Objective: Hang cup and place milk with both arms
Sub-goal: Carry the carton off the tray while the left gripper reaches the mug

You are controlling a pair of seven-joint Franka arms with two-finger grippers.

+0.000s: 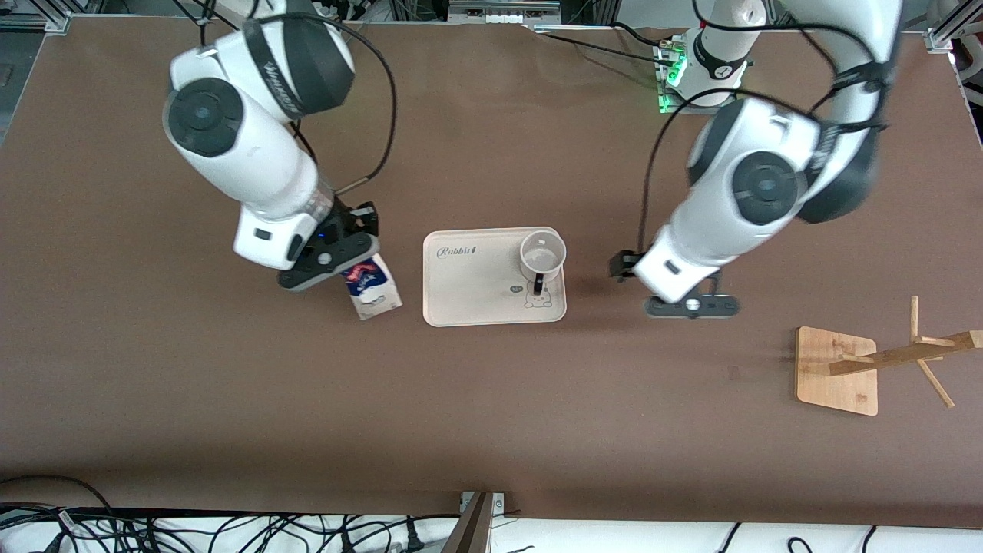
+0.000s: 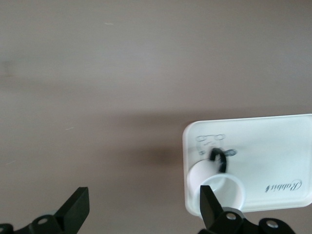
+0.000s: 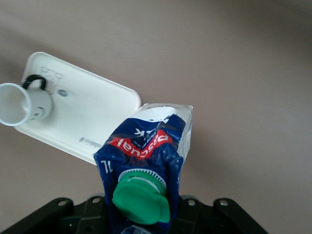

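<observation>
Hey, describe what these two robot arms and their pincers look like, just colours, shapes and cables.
Both arms are glossy white with rounded shells and dark grey-black joint bands and round caps. Black cables loop along each. The right arm carries lettering on its dark band and a small blue light near the wrist. The left arm looks the same. The left pincer and right pincer are black, with flat two-finger bars on screwed mounts.

I am counting one cup (image 1: pixel 543 257), white with a black handle, and one milk (image 1: pixel 373 287) carton. I am seeing one pale tray (image 1: pixel 468 292) and one wooden rack (image 1: pixel 883 361) with its pegs. I am looking at two white arms, so two grippers: the right gripper (image 1: pixel 338 265) and the left gripper (image 1: pixel 693 305). I am finding one table (image 1: pixel 491 415) under it all.
</observation>
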